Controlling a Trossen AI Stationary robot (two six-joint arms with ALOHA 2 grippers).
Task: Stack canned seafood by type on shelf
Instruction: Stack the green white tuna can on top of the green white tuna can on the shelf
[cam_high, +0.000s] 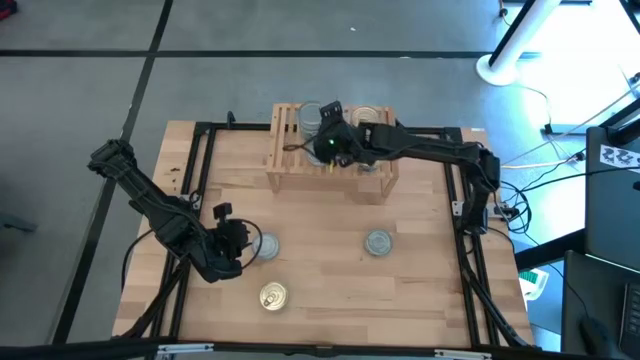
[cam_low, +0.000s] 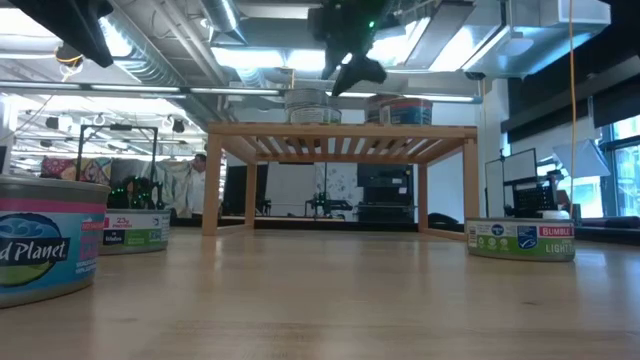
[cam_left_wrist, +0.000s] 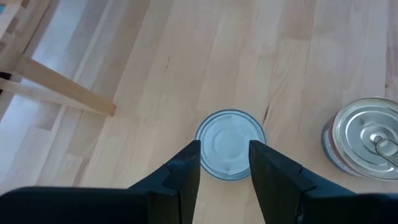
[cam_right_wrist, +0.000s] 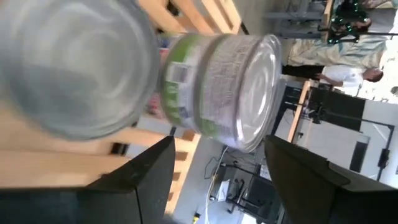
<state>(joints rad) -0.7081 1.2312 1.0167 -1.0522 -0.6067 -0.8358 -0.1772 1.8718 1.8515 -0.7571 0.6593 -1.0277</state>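
On the bare table I count three tins: two silver-topped tins, one (cam_high: 265, 246) on the left side and one (cam_high: 378, 242) on the right side, and one gold-topped tin (cam_high: 273, 296). There is one shelf (cam_high: 285, 165), and on it stand two groups of tins, a left group (cam_low: 308, 105) and a right group (cam_low: 400, 108), but how many tins each group has I cannot tell. There are two arms with one gripper each, the left gripper (cam_high: 245, 245) and the right gripper (cam_high: 328, 140).
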